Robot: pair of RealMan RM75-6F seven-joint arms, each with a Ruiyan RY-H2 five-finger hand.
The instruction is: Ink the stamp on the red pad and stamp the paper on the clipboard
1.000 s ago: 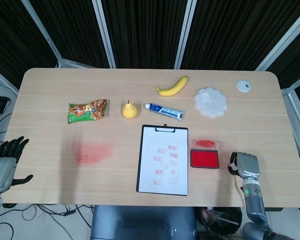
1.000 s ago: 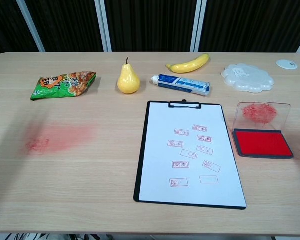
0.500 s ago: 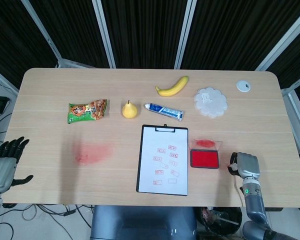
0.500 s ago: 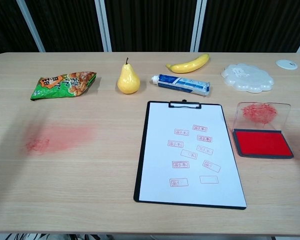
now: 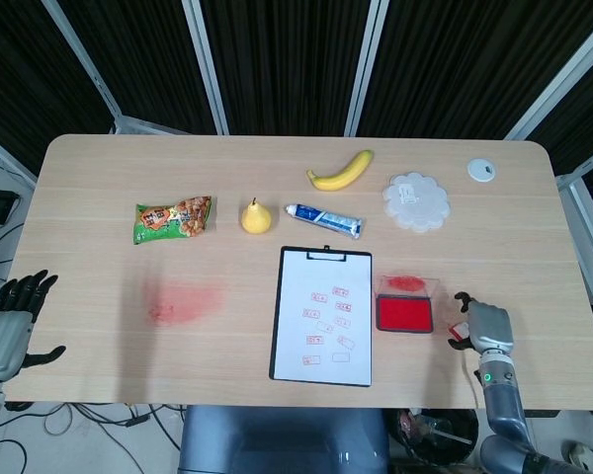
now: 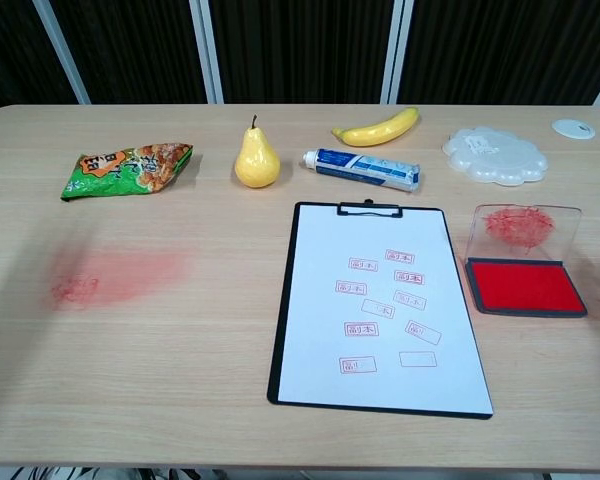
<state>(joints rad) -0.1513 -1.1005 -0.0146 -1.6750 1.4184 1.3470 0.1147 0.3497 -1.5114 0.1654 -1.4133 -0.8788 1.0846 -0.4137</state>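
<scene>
Clipboard [image 6: 283,300] count is one; we see it at table centre, carrying one sheet of paper [image 6: 380,310] with ten red stamp marks. One red pad [image 6: 525,286] lies just beside its right edge, lid [image 6: 521,232] standing open. We also count one banana [image 6: 376,128], one pear [image 6: 256,158], one toothpaste tube [image 6: 362,169], one snack bag [image 6: 125,168], one flower-shaped dish [image 6: 494,155], one white disc [image 6: 574,128] and one red smear [image 6: 115,276] on the table [image 6: 180,380]. We can make out the stamp itself between the right hand's fingers. Left hand [image 5: 8,326] hangs off the left table edge, fingers spread, holding nothing. Right hand [image 5: 479,326] sits right of the pad; its fingers are partly open. Compared with a second ago, dark fingertips now show above the right hand, the stamp has come into view, and everything else matches.
</scene>
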